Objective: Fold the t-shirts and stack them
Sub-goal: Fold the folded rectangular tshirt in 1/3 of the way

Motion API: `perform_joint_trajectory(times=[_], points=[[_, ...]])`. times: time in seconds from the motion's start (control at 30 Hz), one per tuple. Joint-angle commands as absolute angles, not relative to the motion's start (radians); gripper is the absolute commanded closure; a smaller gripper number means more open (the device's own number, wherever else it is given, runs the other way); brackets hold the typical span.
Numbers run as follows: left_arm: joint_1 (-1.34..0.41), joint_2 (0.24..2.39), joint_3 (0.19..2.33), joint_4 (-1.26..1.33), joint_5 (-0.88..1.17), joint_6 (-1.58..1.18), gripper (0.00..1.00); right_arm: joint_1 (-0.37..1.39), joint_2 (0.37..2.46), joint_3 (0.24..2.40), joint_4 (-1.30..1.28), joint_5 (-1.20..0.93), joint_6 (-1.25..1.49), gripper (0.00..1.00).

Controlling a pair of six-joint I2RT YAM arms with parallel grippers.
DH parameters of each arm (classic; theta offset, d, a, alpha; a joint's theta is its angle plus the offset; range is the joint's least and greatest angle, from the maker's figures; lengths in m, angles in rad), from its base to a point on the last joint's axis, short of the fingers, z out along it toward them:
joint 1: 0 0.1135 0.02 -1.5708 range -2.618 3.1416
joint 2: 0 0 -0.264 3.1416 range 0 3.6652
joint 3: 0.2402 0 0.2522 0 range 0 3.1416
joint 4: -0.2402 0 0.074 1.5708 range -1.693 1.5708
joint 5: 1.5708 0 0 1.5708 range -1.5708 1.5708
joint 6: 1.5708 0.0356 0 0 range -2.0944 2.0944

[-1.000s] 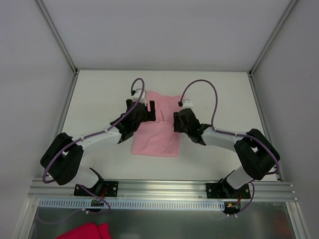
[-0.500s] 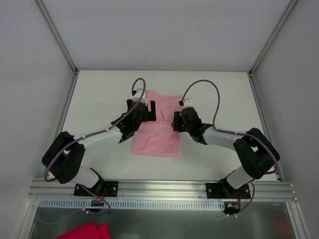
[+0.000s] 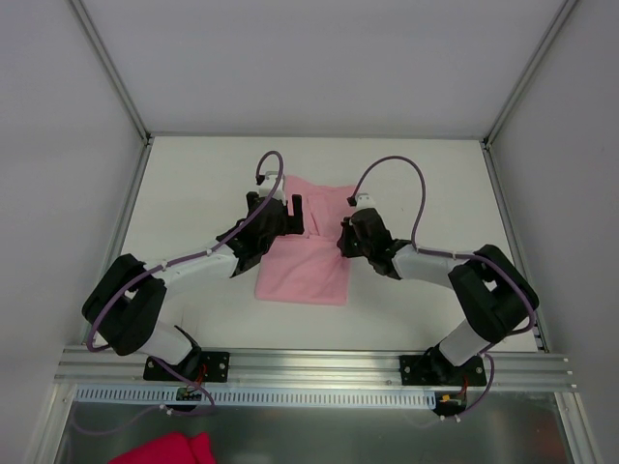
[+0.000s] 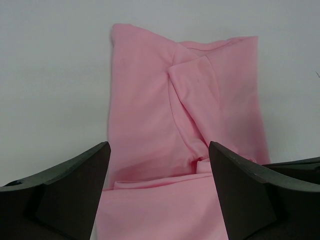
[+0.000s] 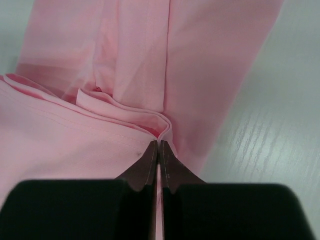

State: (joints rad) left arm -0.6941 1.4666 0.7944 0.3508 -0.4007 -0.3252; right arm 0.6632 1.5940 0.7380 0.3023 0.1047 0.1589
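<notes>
At the tips of my right hand (image 5: 159,149), pressed together, a fold of the t-shirt (image 5: 210,65) seems pinched for lifting; my left hand (image 4: 158,147) hovers spread above it.

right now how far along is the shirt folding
Done: the pink t-shirt lies on the table with its sides folded in, a narrow strip. In hand: the right claw is shut on a fold edge; the left claw hangs open above the fabric. Left: the last fold and stacking.
</notes>
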Motion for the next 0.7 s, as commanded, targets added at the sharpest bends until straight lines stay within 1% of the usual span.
perform_joint_trajectory(times=[0.0,0.13,0.2,0.5,0.67], points=[[-0.695,1.471,0.827,0.399,-0.411,-0.31,0.19,0.653,1.609,0.764,0.311,0.106,0.156,0.99],[-0.695,1.474,0.827,0.4,-0.41,-0.311,0.19,0.655,1.595,0.773,0.301,0.11,0.14,0.99],[-0.695,1.474,0.827,0.402,-0.408,-0.314,0.19,0.658,1.557,0.77,0.288,0.123,0.124,0.99],[-0.695,1.471,0.827,0.41,-0.382,-0.325,0.19,0.709,1.408,0.807,0.16,0.258,0.068,0.99],[-0.695,1.476,0.825,0.411,-0.374,-0.327,0.19,0.724,1.404,0.802,0.138,0.319,0.071,0.99]])
